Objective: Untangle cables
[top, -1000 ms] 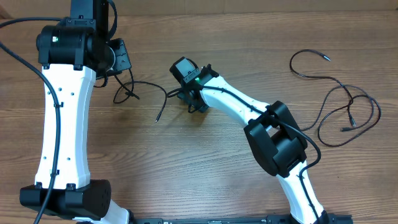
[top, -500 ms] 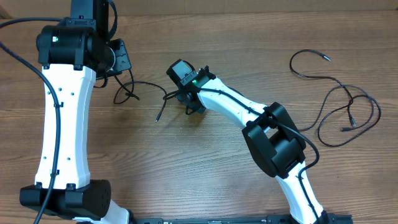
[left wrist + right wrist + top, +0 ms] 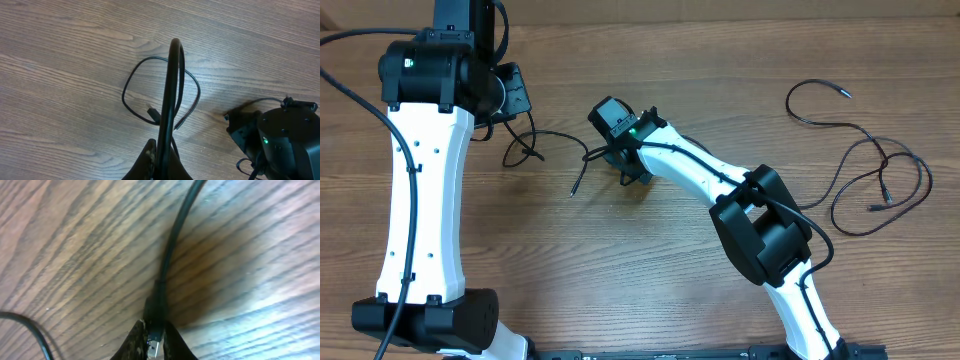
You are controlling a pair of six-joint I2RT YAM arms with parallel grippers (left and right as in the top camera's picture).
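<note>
Down at table centre, the right fingers are clenched on the black cable. They pinch it at what looks like a plug end, pressed close to the wood. Out toward 10 o'clock from there, the left fingers are clenched too, with a stretch of a different cable rising between them. A thin loop and another plug end lie on the wood beneath. A small snarl sits just below the left fingers. Far off at 3 o'clock, the loose cables sprawl well apart from both arms.

Now the risk: the grips seem to be on two separate cords, with the snarl in the left one. A straight pull apart would likely neither cinch that snarl tighter nor open it. The right pinch is also on a thin, slick end, so a tug could pop it free.

Compared with a second ago, the right wrist has nudged slightly toward 9 o'clock and its fingers have closed in. The left arm, the free tail and the far cables look unmoved.
</note>
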